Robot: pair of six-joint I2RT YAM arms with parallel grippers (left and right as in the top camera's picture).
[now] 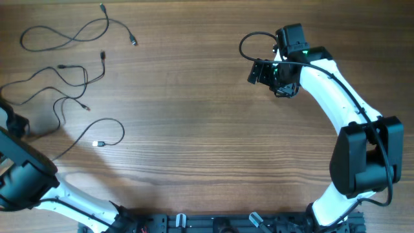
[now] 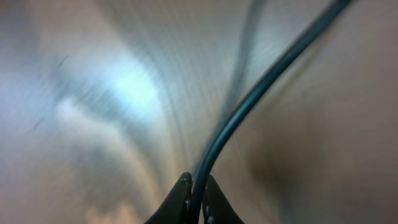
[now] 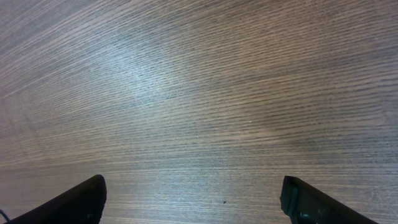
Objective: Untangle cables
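The thin, dark grey-black cables (image 1: 131, 39) with small silvery plug ends lie spread over the far left corner of the brown wooden bench (image 1: 213, 142) and down along its left edge. One lies on its own nearest the far edge. A second (image 1: 102, 58) winds below it and appears to loop over itself. A third curls round to a pale plug (image 1: 97, 143) further in from the left edge.

The left jaws are pinched together on one dark strand (image 2: 244, 102) right at their tips, and the strand rises away from them over blurred wood. Seen from overhead they sit at the left edge, at the end of the white left arm (image 1: 74, 200). We cannot tell which cable that strand belongs to. The right jaws stand wide apart with nothing between them, over bare wood toward the far right of the bench, well apart from every cable.

We judge that the danger lies in the pull. The grip is by the very tips on a strand far thinner than the jaws, so a quick or sideways tug could let it slip out. If the strand is part of the second cable, drawing it toward the left edge could tighten its loop, or sweep it into the third cable close by. A long pull could also drag a plug off the left edge. Nothing pins the other cables down.
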